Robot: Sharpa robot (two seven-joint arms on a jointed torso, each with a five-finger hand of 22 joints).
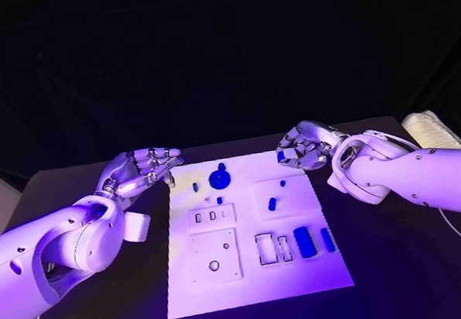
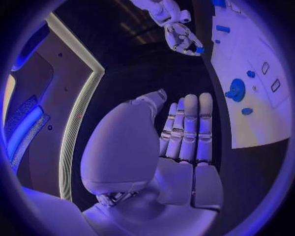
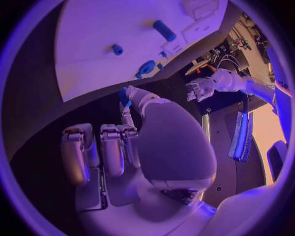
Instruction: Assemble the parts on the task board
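task board (image 1: 256,281): on the tabletop (image 1: 91,316), centre
round part (image 1: 220,179): on the board, near its far edge
long part (image 1: 304,241): on the board's right side, nearer edge
left hand (image 1: 142,170): off the board's far left corner
right hand (image 1: 305,147): at the board's far right corner

The task board (image 1: 256,281) lies in the middle of the tabletop (image 1: 102,314), with bare black surface along its left, right and near sides. The left robot hand (image 1: 142,171) hangs over the board's far left corner, the right robot hand (image 1: 305,147), pinching a small blue part (image 3: 125,96), over its far right corner; the far edge between them stays open. A round blue part (image 1: 220,178) stands near that edge. Two upright blue parts (image 1: 305,241) crowd the right side.
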